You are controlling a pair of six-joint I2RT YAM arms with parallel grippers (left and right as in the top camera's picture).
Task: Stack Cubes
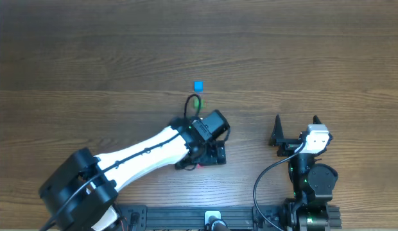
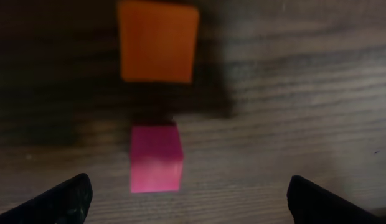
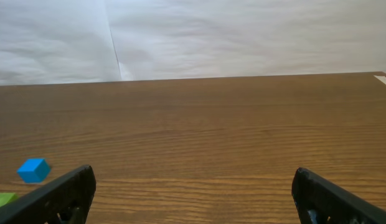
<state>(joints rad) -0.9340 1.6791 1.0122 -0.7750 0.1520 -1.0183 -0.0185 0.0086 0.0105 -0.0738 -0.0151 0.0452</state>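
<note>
Progress on the stack looks to be nil: four cubes show, and each sits singly on the wooden surface (image 1: pixel 90 64), none resting on another. The pink cube (image 2: pixel 156 158) lies flat on the wood just in front of the left end effector (image 2: pixel 188 182), whose fingers are spread wide and grasp nothing. The cube sits within their span, nearer one finger than the other, and touches neither. The orange cube (image 2: pixel 157 41) is just beyond the pink one, the two apart with a strip of shadowed wood between them.

In the top view the left arm (image 1: pixel 141 154) reaches from its base toward the middle of the surface, and a sliver of pink peeks out beneath its wrist. Farther up the surface the blue cube (image 1: pixel 198 86) and the green cube (image 1: pixel 198 101) lie near each other but apart, the green one partly behind a loop of black cable (image 1: pixel 188 104).

The right arm (image 1: pixel 308 170) is drawn in near its own base, well apart from all the cubes. The right end effector (image 3: pixel 193 171) is likewise released, fingers wide and empty, facing across the surface with blue and green off to one side.

By my reading, the step in hand is the first pickup, of the pink cube. Everything is left to do: closing on it, lifting, setting it squarely on another cube, then repeating for the rest.
</note>
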